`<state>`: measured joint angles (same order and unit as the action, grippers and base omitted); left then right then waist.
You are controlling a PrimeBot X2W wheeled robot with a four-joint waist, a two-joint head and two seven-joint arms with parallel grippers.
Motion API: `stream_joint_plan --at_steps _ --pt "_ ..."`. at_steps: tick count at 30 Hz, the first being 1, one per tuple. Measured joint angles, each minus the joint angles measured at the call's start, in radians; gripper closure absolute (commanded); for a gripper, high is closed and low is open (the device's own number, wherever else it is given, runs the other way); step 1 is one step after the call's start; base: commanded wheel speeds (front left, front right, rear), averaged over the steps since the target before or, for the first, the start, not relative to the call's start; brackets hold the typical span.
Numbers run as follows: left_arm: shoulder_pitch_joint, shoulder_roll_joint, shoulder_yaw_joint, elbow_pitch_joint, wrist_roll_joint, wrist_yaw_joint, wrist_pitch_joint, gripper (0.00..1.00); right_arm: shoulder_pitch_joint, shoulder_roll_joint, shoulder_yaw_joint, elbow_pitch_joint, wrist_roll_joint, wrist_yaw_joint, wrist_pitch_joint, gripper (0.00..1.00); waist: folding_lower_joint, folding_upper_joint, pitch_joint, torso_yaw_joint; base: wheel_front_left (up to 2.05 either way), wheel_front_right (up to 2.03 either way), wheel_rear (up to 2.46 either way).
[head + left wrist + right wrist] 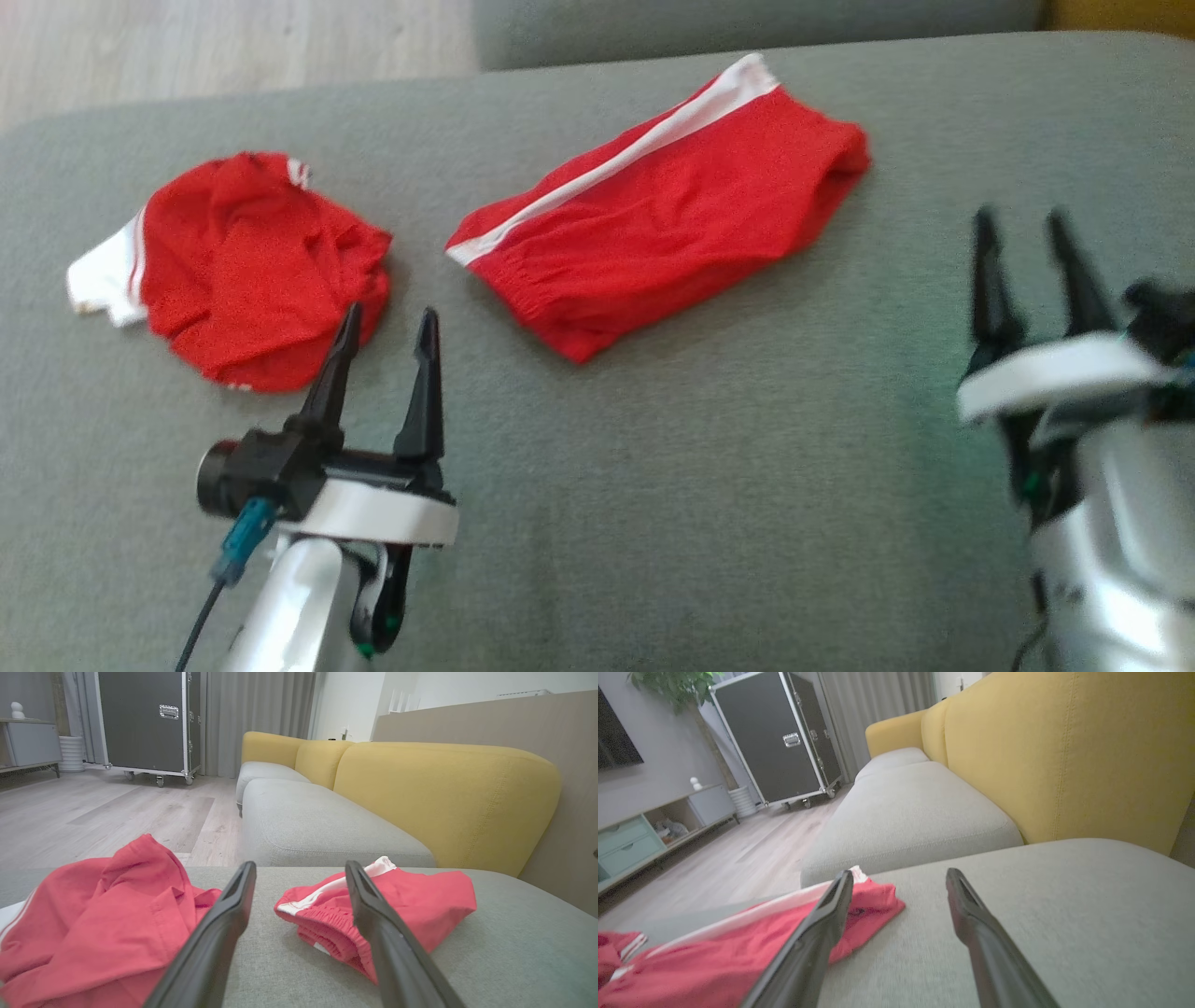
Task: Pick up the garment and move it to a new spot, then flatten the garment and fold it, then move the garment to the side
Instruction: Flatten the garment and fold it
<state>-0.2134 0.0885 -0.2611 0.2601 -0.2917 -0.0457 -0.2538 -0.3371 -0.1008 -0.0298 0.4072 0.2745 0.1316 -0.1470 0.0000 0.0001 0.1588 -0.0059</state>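
- A small white patch (318, 947) is seen under the elastic waistband of the folded red shorts (653, 243); it is too small to be read.
- Two red garments are counted on the grey cushion (653, 504). The folded red shorts, with one white side stripe, lie toward the middle. The crumpled red garment (252, 271) lies well apart at the left.
- Which of the two is the task's cannot be told.
- The left gripper (390, 317) is held wide with nothing between its fingers. One tip overlaps the crumpled garment's near edge; contact cannot be judged.
- The right gripper (1018, 219) is blurred in the head view. Its two fingers are parted and empty, over bare cushion right of the shorts.
- In the left wrist view the crumpled garment is cut off at the frame's edge.
- In the right wrist view the shorts are partly hidden behind one finger.
- One black wheeled case (145, 723) is seen beyond.
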Motion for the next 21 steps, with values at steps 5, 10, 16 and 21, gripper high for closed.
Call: stream_joint_plan --at_steps 5,10,16,21 --pt "-0.045 -0.016 -0.002 0.012 0.014 -0.024 0.0 0.0 -0.145 -0.029 -0.047 -0.01 0.037 0.0 0.09 0.0 0.0002 0.0 0.045 0.051 0.0 0.0 0.0" --pt "-0.073 -0.029 -0.008 0.027 0.029 -0.043 0.0 0.0 -0.286 -0.051 -0.062 0.067 0.039 0.0 0.197 0.0 0.0002 0.0 0.087 0.108 0.0 0.0 0.0" --pt "-0.109 -0.039 -0.031 0.033 0.029 -0.052 0.0 0.0 -0.412 -0.07 -0.133 0.285 -0.012 0.0 0.272 0.0 0.0002 0.0 0.132 0.177 0.0 0.0 0.0" --pt "-0.118 -0.043 -0.061 0.044 0.029 -0.057 0.0 0.0 -0.505 -0.122 -0.225 0.481 -0.124 0.0 0.302 0.0 0.0001 0.0 0.163 0.235 0.0 0.0 0.0"
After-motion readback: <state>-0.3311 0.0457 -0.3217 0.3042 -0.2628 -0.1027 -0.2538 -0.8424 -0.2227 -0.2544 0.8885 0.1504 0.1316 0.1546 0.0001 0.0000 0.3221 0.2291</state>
